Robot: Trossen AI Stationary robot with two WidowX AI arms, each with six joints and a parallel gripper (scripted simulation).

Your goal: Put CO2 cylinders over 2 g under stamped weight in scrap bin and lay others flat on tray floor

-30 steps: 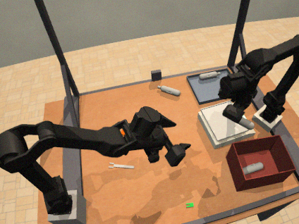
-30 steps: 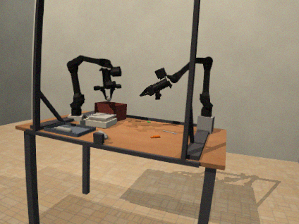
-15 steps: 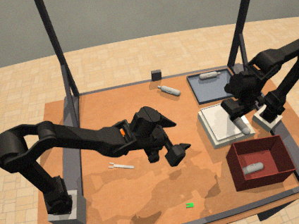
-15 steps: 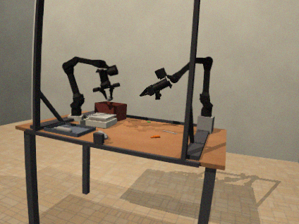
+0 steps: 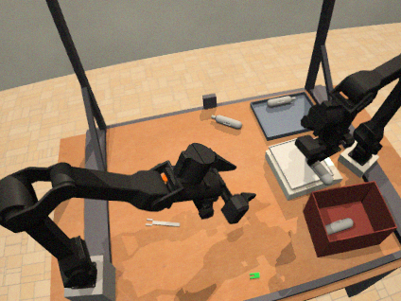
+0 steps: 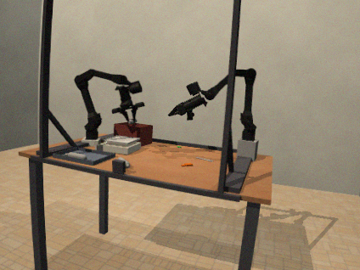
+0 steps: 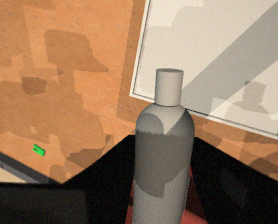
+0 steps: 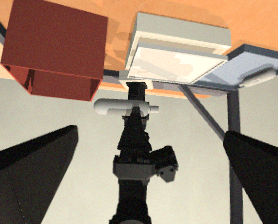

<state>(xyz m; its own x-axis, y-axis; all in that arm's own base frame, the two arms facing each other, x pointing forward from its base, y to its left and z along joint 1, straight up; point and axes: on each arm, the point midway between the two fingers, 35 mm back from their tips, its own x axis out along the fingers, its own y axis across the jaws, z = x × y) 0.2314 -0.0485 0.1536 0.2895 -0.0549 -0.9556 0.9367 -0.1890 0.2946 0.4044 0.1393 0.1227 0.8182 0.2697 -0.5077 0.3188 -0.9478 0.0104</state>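
Gripping a smooth grey metal-look cylinder [image 5: 323, 173] [image 6: 132, 121] [image 7: 164, 165] [image 8: 112, 106] right of centre in the top view, its long axis slanting toward lower right, rounded base leading, the left gripper [image 5: 321, 163] [image 6: 132, 120] [image 7: 162, 143] [image 8: 136, 105] hangs between the boxy dark-red bin [image 5: 314, 226] [image 6: 146, 134] [image 7: 188, 216] [image 8: 55, 40] and flat white scale [image 5: 289, 168] [image 6: 120, 145] [image 7: 210, 40] [image 8: 175, 62]. The right gripper [image 5: 245, 182] [image 6: 170, 115] [image 8: 151, 135] gapes at centre. Beyond lie the orange-brown tabletop [image 5: 165, 145] [image 6: 161, 172] [image 7: 30, 110] [image 8: 260, 25] and mottled grey wall [image 5: 189, 17] [image 6: 149, 32] [image 8: 90, 150].

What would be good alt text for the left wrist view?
A gray CO2 cylinder, neck upward in the picture, is clamped in the left pincer; beyond lie the scale's pale plate and a small green piece.
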